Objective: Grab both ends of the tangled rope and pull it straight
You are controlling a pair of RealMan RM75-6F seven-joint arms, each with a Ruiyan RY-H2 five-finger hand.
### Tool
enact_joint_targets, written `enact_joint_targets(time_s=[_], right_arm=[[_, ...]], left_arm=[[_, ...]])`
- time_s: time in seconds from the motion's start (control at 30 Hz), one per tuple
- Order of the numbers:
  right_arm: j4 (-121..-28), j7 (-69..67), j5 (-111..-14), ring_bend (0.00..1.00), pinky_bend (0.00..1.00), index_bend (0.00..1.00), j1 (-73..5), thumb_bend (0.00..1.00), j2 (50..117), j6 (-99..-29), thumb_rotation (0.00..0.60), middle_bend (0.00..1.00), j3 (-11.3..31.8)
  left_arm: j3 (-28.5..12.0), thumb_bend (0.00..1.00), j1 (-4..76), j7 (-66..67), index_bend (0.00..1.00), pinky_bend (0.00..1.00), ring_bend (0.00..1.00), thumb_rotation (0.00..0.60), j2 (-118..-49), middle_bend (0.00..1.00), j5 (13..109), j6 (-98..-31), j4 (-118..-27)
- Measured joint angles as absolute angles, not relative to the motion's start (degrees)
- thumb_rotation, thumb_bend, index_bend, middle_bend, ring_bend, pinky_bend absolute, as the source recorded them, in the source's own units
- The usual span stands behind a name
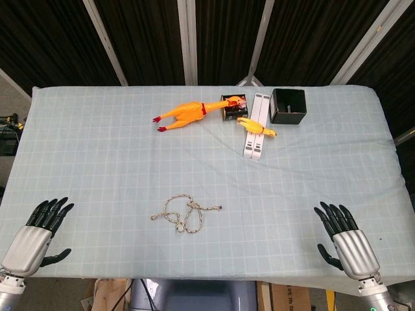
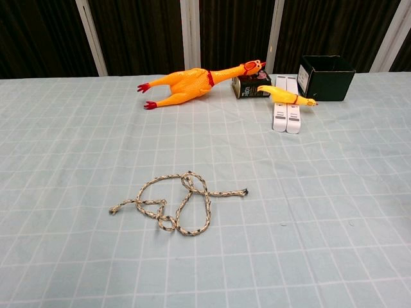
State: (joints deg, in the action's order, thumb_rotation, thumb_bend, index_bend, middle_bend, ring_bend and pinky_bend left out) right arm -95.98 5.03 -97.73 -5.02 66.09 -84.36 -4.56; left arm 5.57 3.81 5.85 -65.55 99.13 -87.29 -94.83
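Rope (image 1: 187,214) lies tangled in loose loops on the near middle of the checked tablecloth (image 1: 91,149), one end pointing left and the other right; nothing touches it. Both hands hover above the near edge of the table, well apart from the rope. The left hand (image 1: 35,234) hovers at the near left corner, empty, with its fingers spread. The right hand (image 1: 343,240) hovers at the near right corner, likewise empty with fingers apart. At the far side lies a large rubber chicken (image 1: 185,114), its head by a small dark box (image 1: 234,107). A smaller rubber chicken (image 1: 257,126) lies across a white flat device (image 1: 257,120), beside an open black box (image 1: 288,106).
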Motion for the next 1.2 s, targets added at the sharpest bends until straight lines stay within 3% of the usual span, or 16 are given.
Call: enact_joint_targets(time_s=[0.47, 0.63, 0.87, 1.2], right_arm=[[-98.68, 4.21, -98.69, 0.0, 0.0, 0.0, -5.21, 0.39, 65.93, -83.8, 0.6, 0.0, -4.85], [-103.58, 4.58, -97.52, 0.0, 0.0, 0.01, -7.45, 0.39, 66.48, -81.09, 0.6, 0.0, -2.98], [-111.18, 10.49, -89.9, 0.0, 0.0, 0.31, -13.09, 0.39, 69.44, -72.56, 0.6, 0.11, 1.82], [-110.85, 25.17, -75.32, 0.0, 0.0, 0.41, -21.67, 0.39, 84.24, -64.74, 0.6, 0.14, 7.53]], left_arm=[[5.56, 0.11, 3.5, 5.47, 0.08, 0.0, 0.0, 0.6, -65.32, 0.0, 99.54, -87.86, -95.16], [5.45, 0.11, 3.53, 5.09, 0.08, 0.0, 0.0, 0.6, -65.06, 0.0, 99.37, -87.77, -95.35], [5.27, 0.11, 3.63, 5.26, 0.08, 0.0, 0.0, 0.6, -65.14, 0.0, 99.16, -87.45, -95.7], [4.92, 0.11, 3.77, 5.03, 0.08, 0.0, 0.0, 0.6, -65.24, 0.0, 99.05, -87.42, -95.56]])
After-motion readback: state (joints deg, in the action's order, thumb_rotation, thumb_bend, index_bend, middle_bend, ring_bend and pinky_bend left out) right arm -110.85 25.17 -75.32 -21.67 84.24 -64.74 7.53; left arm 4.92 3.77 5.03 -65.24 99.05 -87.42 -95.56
